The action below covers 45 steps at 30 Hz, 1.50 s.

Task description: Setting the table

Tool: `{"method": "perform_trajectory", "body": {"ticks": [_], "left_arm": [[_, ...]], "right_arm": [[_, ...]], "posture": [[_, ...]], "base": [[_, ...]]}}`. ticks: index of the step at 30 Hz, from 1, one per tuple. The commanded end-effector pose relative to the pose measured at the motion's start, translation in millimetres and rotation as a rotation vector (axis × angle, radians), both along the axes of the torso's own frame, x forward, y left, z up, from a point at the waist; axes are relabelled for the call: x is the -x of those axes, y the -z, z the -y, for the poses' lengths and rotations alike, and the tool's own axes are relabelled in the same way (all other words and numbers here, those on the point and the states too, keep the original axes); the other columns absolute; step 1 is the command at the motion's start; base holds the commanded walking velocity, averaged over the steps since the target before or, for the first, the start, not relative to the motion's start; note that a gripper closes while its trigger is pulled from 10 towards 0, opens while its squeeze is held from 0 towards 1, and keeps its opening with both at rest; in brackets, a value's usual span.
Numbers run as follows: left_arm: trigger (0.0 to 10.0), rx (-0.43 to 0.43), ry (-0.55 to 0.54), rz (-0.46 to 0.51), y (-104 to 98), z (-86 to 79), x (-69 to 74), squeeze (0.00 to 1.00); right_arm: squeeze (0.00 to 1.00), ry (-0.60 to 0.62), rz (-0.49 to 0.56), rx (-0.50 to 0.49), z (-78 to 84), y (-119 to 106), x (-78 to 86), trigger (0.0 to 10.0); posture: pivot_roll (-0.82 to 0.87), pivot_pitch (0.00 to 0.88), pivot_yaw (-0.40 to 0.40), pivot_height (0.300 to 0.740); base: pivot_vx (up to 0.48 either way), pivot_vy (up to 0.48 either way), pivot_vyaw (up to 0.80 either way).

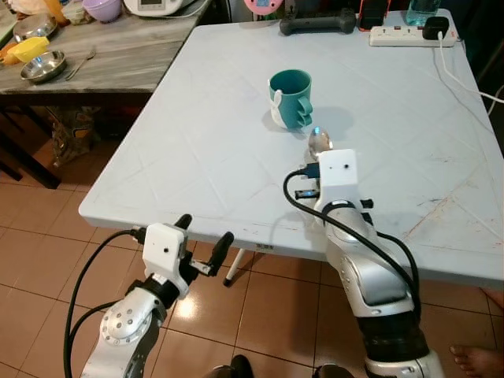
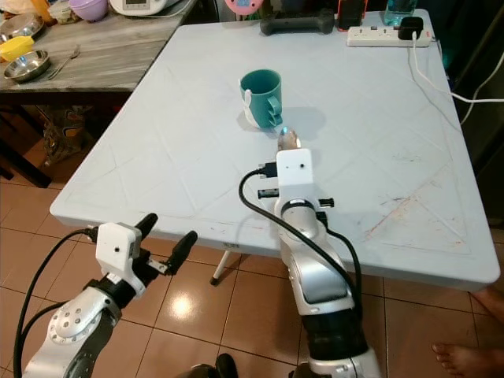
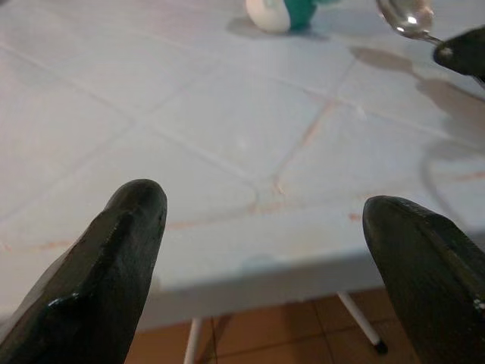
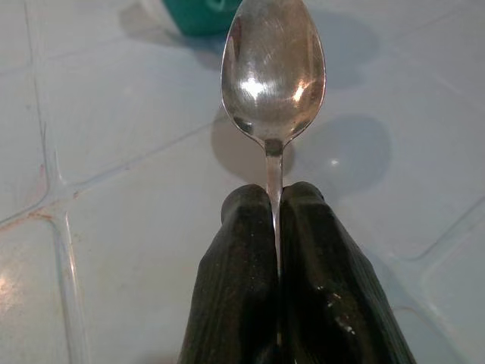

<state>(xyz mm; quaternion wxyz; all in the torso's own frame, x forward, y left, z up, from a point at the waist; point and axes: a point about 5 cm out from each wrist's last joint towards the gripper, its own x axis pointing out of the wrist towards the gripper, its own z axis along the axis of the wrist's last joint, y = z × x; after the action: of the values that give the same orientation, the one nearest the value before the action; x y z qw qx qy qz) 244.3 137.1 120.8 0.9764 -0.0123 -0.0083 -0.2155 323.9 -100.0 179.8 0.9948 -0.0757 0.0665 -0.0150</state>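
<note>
- My right gripper (image 4: 276, 199) is pressed together on the thin handle of a metal spoon (image 4: 273, 72); the handle goes down between the two black fingers and the bowl stands out in front of them, with the hollow side facing my wrist camera.
- I hold the spoon by the handle just behind the bowl, I think so that the bowl stays free and I can lay it flat on the table without my fingers touching the surface first.
- The spoon hangs a little above the white table (image 1: 197, 118); its dark shadow lies on the surface under the bowl, so I judge it is not yet resting there.
- The teal mug (image 1: 290, 98) stands upright on the table just beyond the spoon, and its handle points toward me. The spoon bowl is close to the mug but I cannot tell if it touches; it seems apart.
- I believe the spoon is brought here because it belongs beside the mug in the setting.
- My left gripper (image 1: 203, 246) is empty, with the fingers wide apart. It waits low at the near edge of the table, well apart from the mug and the spoon, and touches nothing.
- At the far edge lie a power strip (image 1: 403, 35) and a dark dumbbell (image 1: 317, 24), away from my work.
</note>
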Motion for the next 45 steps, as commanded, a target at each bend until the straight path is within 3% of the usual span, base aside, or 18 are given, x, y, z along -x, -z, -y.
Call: {"method": "perform_trajectory", "body": {"ticks": [1,2,5,10,14,22,31,45], "left_arm": [[10.0,-0.006,-0.029,-0.017,5.1,-5.6,0.2,0.00],[10.0,-0.001,-0.031,-0.013,4.8,-5.0,-0.1,0.00],[10.0,0.004,-0.032,-0.010,4.7,-4.0,-0.8,0.00],[10.0,0.014,-0.040,0.000,3.4,-3.1,-3.6,0.00],[10.0,0.006,-0.125,0.012,2.4,-7.5,-11.0,0.00],[10.0,0.019,-0.298,0.049,-8.8,-20.8,-25.8,0.00],[10.0,0.029,-0.360,0.057,-13.1,-28.7,-32.2,0.00],[10.0,0.030,-0.363,0.046,-11.7,-28.8,-34.8,0.00]], "right_arm": [[0.00,-0.034,0.063,-0.024,-2.7,-8.8,4.5,6.7],[0.00,-0.045,0.086,-0.034,0.0,-11.6,7.0,10.0],[0.00,-0.081,0.189,0.041,0.7,-21.8,11.2,10.0],[0.00,-0.134,0.295,-0.011,5.1,-35.0,19.8,10.0],[0.00,-0.167,0.291,-0.031,8.5,-34.6,21.2,10.0],[0.00,-0.177,0.340,0.026,16.7,-34.6,26.5,10.0],[0.00,-0.122,0.353,0.012,35.6,-24.5,36.5,10.0],[0.00,-0.113,0.328,-0.012,39.3,-15.1,38.3,10.0]], "posture": [[-0.30,0.191,0.167,0.740],[-0.30,0.191,0.167,0.740],[-0.30,0.186,0.164,0.740],[-0.31,0.178,0.165,0.740],[-0.32,0.169,0.168,0.740],[-0.32,0.157,0.166,0.740],[-0.31,0.150,0.162,0.740],[-0.31,0.145,0.168,0.740]], "base": [[0.000,0.000,0.00],[0.000,0.000,0.00],[0.000,0.000,0.00],[0.000,0.000,0.00],[0.000,0.000,0.00],[0.000,0.000,0.00],[0.000,0.000,0.00],[0.000,0.000,-0.35]]}}
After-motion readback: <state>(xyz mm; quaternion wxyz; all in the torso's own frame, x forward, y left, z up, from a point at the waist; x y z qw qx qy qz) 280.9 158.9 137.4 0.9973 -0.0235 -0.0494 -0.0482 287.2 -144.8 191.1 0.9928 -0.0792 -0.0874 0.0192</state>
